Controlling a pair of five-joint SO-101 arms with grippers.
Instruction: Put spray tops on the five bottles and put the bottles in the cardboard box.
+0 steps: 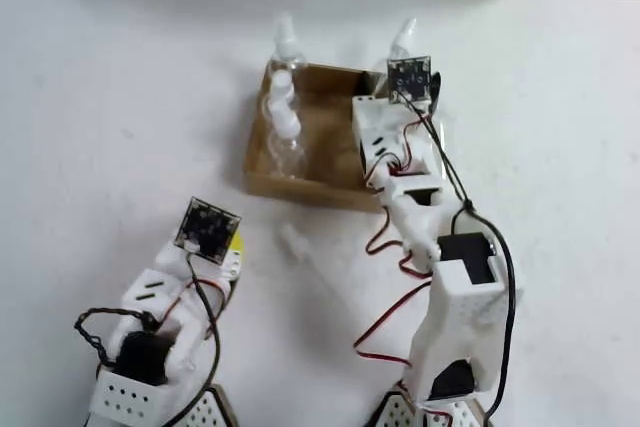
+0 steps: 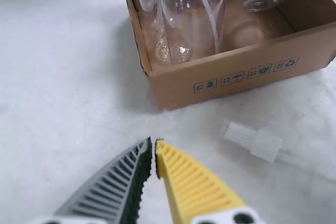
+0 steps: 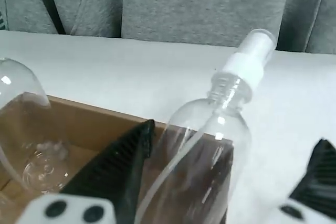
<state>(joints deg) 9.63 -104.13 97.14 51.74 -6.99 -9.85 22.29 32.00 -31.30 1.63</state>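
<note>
The cardboard box (image 1: 322,132) sits mid-table, and clear bottles with spray tops (image 1: 284,119) stand along its left side. My right gripper (image 3: 236,135) is open at the box's far right corner. Between its black fingers (image 3: 118,169) a clear bottle with a white spray top (image 3: 207,145) leans over the box wall; its top is also in the high view (image 1: 404,40). A loose spray top (image 1: 295,243) lies on the table in front of the box (image 2: 241,72), a little ahead of my left gripper (image 2: 154,153), which is shut on nothing. That spray top (image 2: 256,142) lies on its side.
The other clear bottles stand inside the box across from the right gripper. The right arm (image 1: 450,287) stretches from the table's near edge to the box. Red and black cables hang beside it. White table surrounds the box on all sides.
</note>
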